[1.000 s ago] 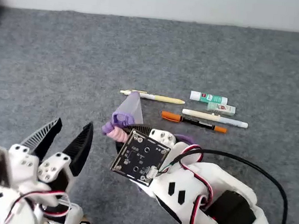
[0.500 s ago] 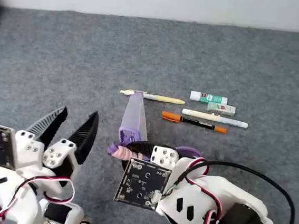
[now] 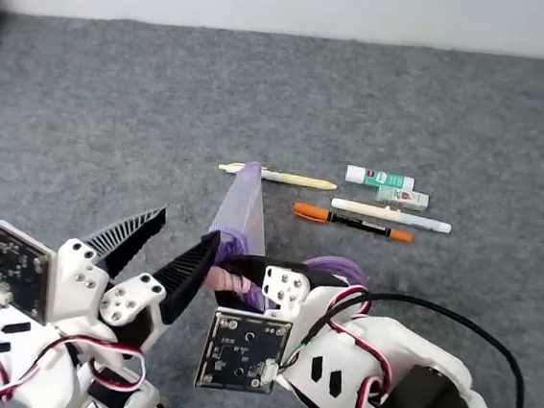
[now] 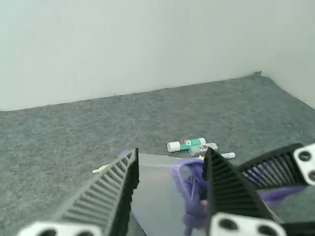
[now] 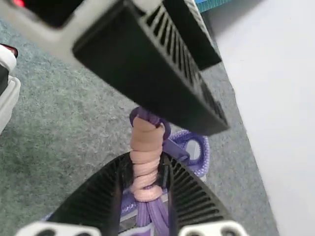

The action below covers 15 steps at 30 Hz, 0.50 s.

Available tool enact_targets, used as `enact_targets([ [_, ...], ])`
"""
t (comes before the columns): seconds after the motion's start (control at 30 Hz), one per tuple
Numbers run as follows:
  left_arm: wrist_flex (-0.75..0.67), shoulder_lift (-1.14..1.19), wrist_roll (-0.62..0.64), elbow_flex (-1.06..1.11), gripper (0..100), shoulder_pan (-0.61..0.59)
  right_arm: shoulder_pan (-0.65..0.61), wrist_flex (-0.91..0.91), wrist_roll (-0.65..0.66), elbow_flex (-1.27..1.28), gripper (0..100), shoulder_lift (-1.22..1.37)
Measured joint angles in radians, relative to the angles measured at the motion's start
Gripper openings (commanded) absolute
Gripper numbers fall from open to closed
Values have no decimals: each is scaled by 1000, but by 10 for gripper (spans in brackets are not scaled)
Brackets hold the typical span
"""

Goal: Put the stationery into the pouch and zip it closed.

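A clear purple pouch (image 3: 240,211) is held up above the grey carpet. My right gripper (image 3: 234,270) is shut on its pink braided zip pull (image 5: 145,157) at the near end. In the right wrist view the right gripper (image 5: 146,164) pinches that pull, with the purple loop (image 5: 194,147) beyond. My left gripper (image 3: 189,227) is open just left of the pull; the left gripper (image 4: 171,155) frames the pouch (image 4: 157,191). A yellow pen (image 3: 284,177), glue stick (image 3: 379,178), green eraser (image 3: 404,196), white pen (image 3: 391,216) and orange marker (image 3: 352,221) lie on the carpet.
A pale wall (image 3: 291,3) borders the carpet at the back. The left gripper's black finger (image 5: 147,64) hangs close over the pull in the right wrist view. Open carpet (image 3: 117,112) stretches to the back left.
My left gripper has swung right toward the pouch. The right gripper has drawn the pull toward the near edge, and the pouch has stretched out longer.
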Motion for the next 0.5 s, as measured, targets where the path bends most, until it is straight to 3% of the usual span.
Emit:
enact_targets([
  [0.5,35,0,5,213,171,15,-49,107,29,51,6,-51],
])
